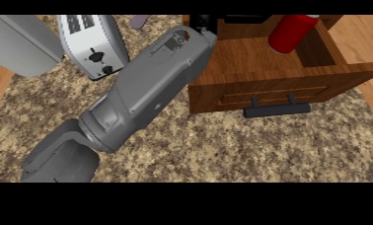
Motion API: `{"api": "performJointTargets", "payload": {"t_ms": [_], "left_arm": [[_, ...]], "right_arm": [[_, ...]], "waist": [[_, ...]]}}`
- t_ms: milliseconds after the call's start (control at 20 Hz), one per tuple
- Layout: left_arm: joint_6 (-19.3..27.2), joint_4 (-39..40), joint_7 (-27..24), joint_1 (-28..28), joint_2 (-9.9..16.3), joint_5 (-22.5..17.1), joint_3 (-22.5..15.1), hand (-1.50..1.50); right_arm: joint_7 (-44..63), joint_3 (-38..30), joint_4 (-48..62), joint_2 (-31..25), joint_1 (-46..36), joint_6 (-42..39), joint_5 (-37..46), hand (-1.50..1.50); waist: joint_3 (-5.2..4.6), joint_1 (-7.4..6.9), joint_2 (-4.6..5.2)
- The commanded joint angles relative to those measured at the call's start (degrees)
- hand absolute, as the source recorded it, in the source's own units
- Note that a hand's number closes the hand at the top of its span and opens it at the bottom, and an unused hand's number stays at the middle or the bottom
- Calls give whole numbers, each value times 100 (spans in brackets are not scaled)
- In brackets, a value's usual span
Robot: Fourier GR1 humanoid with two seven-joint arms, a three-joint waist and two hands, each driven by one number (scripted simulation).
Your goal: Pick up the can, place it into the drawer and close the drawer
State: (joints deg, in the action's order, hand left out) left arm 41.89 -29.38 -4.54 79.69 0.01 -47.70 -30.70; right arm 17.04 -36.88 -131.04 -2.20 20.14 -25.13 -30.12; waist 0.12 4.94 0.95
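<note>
Already inside: the red can (293, 33) lies tilted in the open drawer (255, 63), against the drawer's far right corner, its top end toward the back wall. We judge it light, stiff and thin-walled, smooth and rather slippery. It is round, so it may roll on the flat drawer floor. The best hold would be across the middle of the cylinder, not the ends.

The drawer is brown wood with visible grain, box-shaped, and its front panel carries a dark bar handle (277, 108) on two short posts. We judge that closing it calls for a flat push on the front panel.

One grey forearm (146, 93) crosses left of the drawer. Its black robot hand (202, 22) shows at the drawer's back left corner, mostly cut off by the view's top. Fingers apart or together: we cannot tell, nor which arm it is.

Left of the drawer stands a silver toaster (93, 44). The tabletop (218, 145) is speckled tan stone.
</note>
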Motion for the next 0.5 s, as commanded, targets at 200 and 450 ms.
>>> {"api": "performJointTargets", "payload": {"t_ms": [200,450], "left_arm": [[327,219,-275,-34,0,-466,-321,-150],[222,411,-518,-59,0,-624,-404,-150]], "right_arm": [[308,46,-169,-122,-45,71,-105,-150],[52,55,16,-29,-236,66,205,-150]], "waist": [[-2,88,24],[-1,34,36]]}}
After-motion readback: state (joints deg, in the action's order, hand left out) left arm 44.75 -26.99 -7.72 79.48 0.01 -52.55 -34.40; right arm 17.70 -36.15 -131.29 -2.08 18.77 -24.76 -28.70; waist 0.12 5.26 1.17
